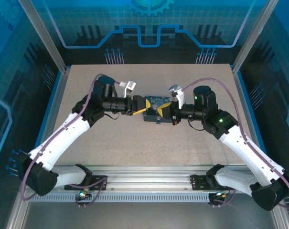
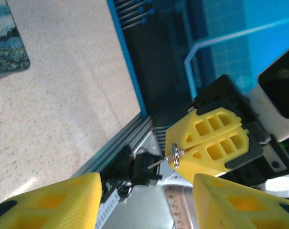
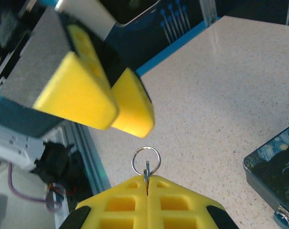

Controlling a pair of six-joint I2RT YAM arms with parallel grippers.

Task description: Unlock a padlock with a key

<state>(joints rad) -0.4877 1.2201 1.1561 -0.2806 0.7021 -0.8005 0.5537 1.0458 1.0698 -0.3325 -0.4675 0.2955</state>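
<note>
Right wrist view: the right gripper [image 3: 147,180] is pressed fully together, its chunky yellow plastic fingers with moulded cut-outs meeting in one straight seam. Pinched in that seam is the key [image 3: 146,172], a thin dark metal sliver set on edge. A round silvery wire ring [image 3: 145,161] is looped through its end and juts out past the fingertips.

Facing it, near but not touching, is the left gripper [image 3: 123,119]. Its two smooth wedge-shaped yellow fingers are parted and have nothing between them; the left wrist view shows the same wide, empty gap.

Below lies the speckled beige, stone-textured tabletop [image 3: 220,86]. On it rests the blue-and-yellow painted night-sky tin box [image 3: 273,164], glossy and round-cornered.

From the top external view, both grippers meet tip to tip over this tin, the key between them.
</note>
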